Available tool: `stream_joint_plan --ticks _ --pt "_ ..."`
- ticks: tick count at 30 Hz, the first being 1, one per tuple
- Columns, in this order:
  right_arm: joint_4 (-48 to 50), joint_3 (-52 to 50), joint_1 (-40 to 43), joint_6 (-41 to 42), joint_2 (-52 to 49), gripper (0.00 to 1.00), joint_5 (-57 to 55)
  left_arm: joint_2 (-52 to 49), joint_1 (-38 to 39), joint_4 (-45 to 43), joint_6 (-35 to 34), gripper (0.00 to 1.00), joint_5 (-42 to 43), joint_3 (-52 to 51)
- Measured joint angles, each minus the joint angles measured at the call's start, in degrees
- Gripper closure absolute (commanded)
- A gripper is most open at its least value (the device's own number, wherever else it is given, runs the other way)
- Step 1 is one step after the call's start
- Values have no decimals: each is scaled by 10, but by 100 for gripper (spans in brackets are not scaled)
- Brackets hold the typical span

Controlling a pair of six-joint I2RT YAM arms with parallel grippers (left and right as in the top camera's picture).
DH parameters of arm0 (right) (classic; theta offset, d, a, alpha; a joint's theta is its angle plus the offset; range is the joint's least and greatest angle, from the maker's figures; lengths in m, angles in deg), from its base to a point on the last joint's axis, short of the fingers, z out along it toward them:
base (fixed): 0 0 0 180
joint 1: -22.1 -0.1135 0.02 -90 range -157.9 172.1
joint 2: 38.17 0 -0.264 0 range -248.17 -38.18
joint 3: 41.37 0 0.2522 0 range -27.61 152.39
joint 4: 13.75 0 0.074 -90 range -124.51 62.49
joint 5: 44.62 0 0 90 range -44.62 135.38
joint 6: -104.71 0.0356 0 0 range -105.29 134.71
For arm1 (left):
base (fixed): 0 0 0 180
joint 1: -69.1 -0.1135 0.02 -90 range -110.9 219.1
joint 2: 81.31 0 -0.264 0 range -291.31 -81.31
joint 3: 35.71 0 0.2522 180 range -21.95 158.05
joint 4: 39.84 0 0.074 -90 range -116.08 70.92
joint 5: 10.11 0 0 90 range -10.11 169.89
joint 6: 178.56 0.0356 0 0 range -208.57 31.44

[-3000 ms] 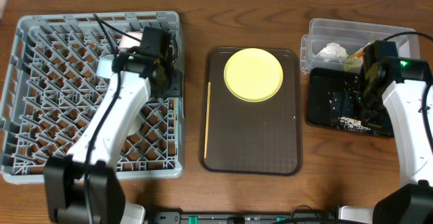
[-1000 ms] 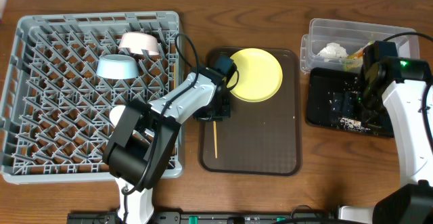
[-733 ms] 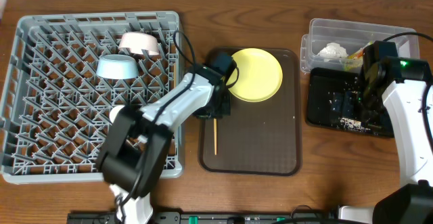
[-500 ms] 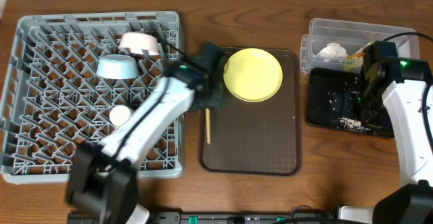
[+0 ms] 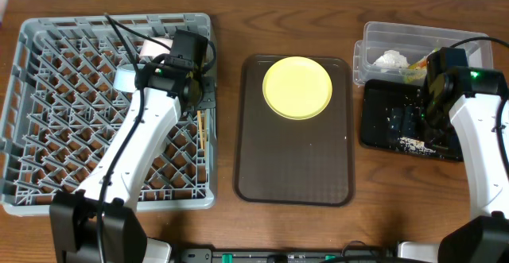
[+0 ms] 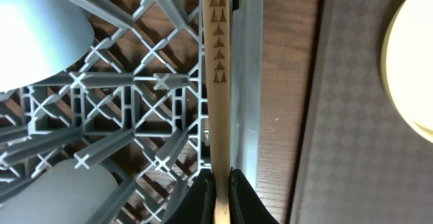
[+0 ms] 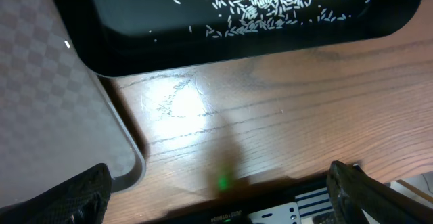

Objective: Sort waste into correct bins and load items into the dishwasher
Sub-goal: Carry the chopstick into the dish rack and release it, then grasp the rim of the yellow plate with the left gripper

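Observation:
My left gripper [image 6: 220, 207] is shut on a wooden chopstick [image 6: 216, 82] that runs along the inside of the right wall of the grey dishwasher rack [image 5: 48, 96]. In the overhead view the chopstick [image 5: 207, 136] shows below that gripper [image 5: 196, 96]. The light-blue bowl [image 6: 34, 34] and the pinkish-white bowl [image 5: 155, 47] sit in the rack, partly hidden by the arm. The yellow plate [image 5: 297, 87] lies on the brown tray [image 5: 294, 160]. My right gripper [image 7: 223, 197] hangs open and empty over bare wood in front of the black tray [image 7: 135, 41], which holds rice scraps [image 7: 270, 11].
The clear tub [image 5: 457, 40] at the back right holds the white tissue [image 5: 391, 59] and the wrapper [image 5: 413, 72]. A pale rounded dish [image 6: 67, 190] sits in the rack left of my left fingers. The brown tray's corner [image 7: 61, 116] lies left of my right gripper.
My left arm has lifted the chopstick off the brown tray and swung it left to the rack's right edge. The right arm has not moved.

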Motion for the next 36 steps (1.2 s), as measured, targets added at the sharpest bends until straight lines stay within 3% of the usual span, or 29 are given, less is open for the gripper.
stream_joint_plan --ticks 4,11,21,27,36 --pt "0 0 0 0 0 1 0 -19 0 0 22 89 0 0" --pt "0 0 0 0 0 1 0 -47 0 0 38 63 0 0" --pt "-1 0 0 0 0 1 0 -47 3 -8 40 47 0 0" --pt "0 0 0 0 0 1 0 -23 48 -83 40 40 32 0" --pt "0 0 0 0 0 1 0 -36 180 -221 64 32 53 0"
